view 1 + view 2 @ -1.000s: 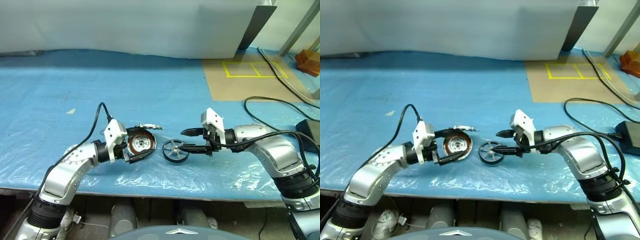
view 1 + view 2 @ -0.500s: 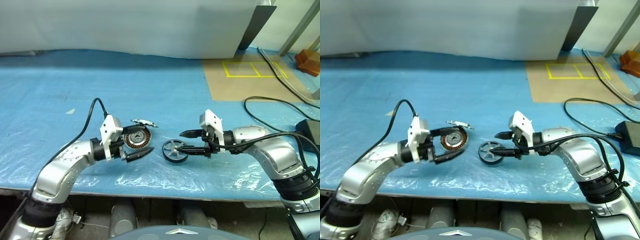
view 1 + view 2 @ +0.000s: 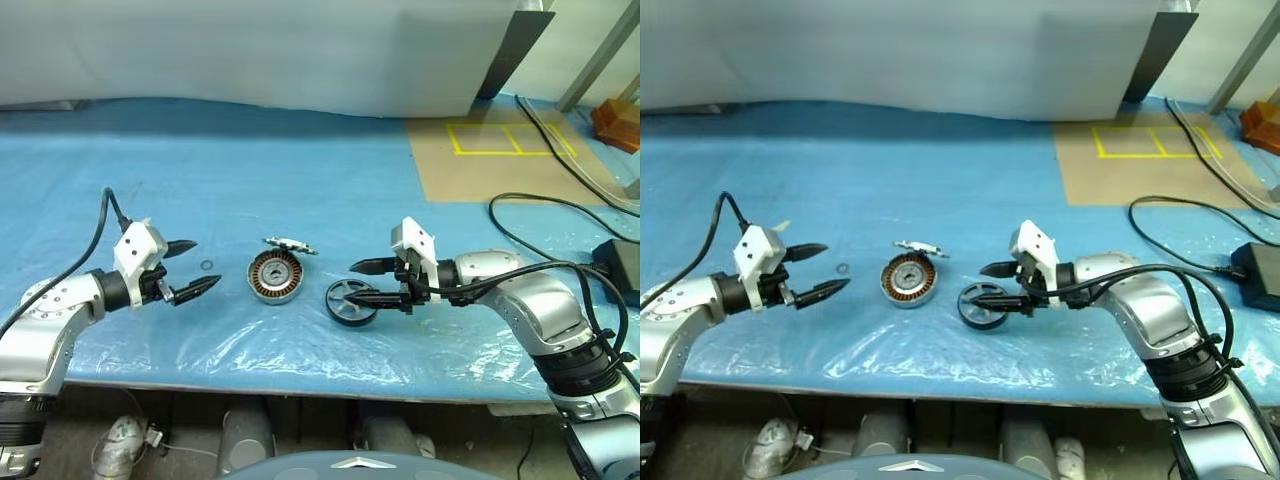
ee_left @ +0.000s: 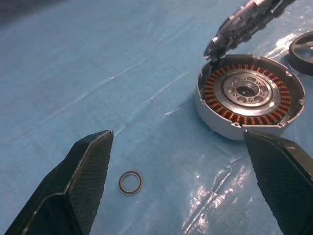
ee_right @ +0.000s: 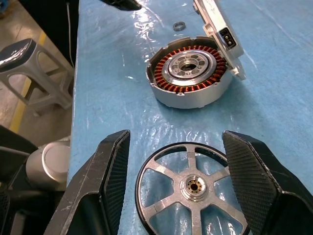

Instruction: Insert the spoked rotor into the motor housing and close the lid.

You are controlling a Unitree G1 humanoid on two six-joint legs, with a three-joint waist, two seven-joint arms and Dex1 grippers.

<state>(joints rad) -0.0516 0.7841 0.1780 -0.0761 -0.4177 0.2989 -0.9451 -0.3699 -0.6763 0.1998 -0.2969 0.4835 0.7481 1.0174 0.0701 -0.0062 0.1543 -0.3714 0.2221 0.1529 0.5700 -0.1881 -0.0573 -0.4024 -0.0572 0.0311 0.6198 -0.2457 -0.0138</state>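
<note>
Two black-fingered grippers hover over the near part of a blue plastic-covered table (image 3: 330, 180). On the left, the left gripper (image 3: 190, 268) has its jaws spread wide with nothing between them, and it stands well apart from the parts, to their left. On the right, the right gripper (image 3: 358, 282) points leftward, its two fingers (image 5: 105, 186) parted above the spoked rotor (image 3: 349, 300), a wheel with a thick black rim and shiny silver spokes; the pads do not touch the rim. The rotor lies on the table, nearest of the parts. Just left of it and slightly farther sits the motor housing (image 3: 275, 275), a round silver-grey shallow cup showing its ring of copper-brown windings and pale metal centre, open to view. A small dark ring (image 3: 205, 265) lies on the sheet between the left gripper and the housing. Right behind the housing, a silver-grey part (image 3: 291, 246) is seen edge-on, possibly the lid
</note>
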